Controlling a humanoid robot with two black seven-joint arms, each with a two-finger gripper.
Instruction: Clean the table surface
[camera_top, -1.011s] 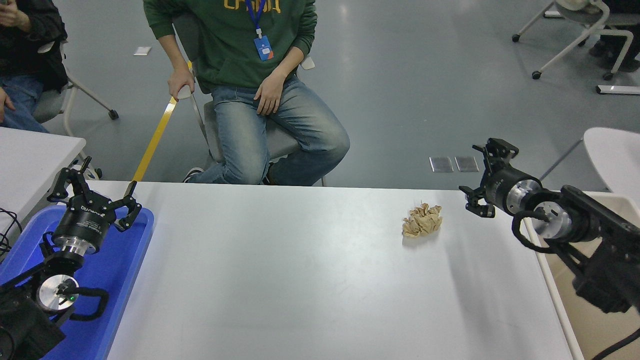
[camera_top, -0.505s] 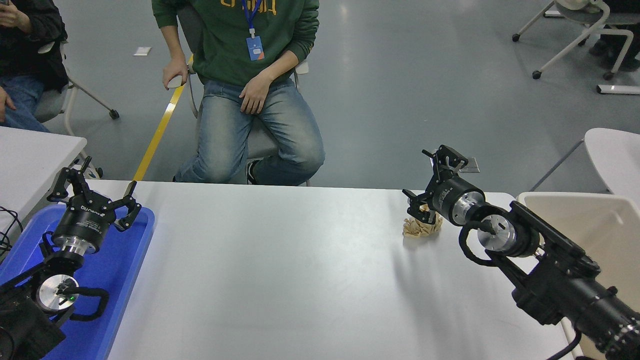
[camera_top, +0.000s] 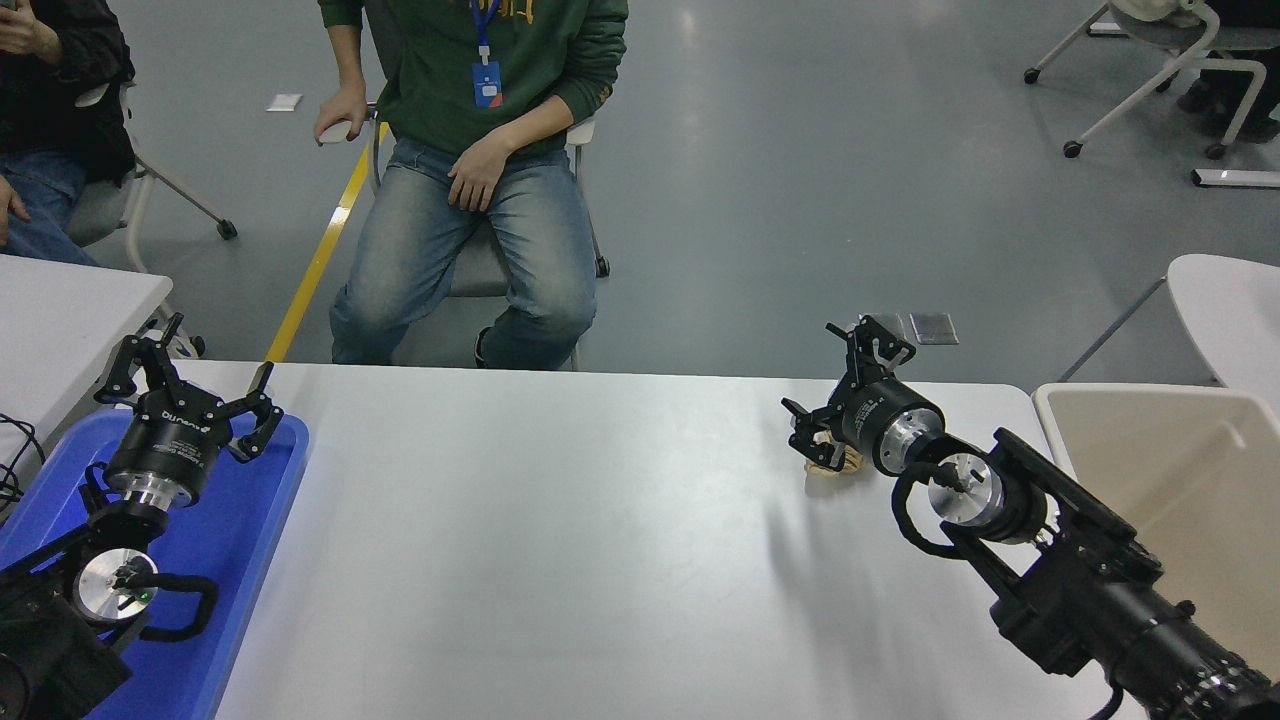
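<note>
The table surface is a wide white top filling the lower picture. A crumpled tan paper wad lies on it at the right, mostly hidden behind my right gripper. That gripper hangs right over the wad with its fingers spread open. My left gripper stays parked open at the lower left above a blue tray.
The blue tray sits at the table's left edge. A beige bin stands off the right edge. A person in a green top sits on a chair beyond the far edge. Smaller white tables stand at both sides.
My right arm has swung left and forward from beside the bin until its gripper is over the paper wad. The seated person has rolled back and left.
</note>
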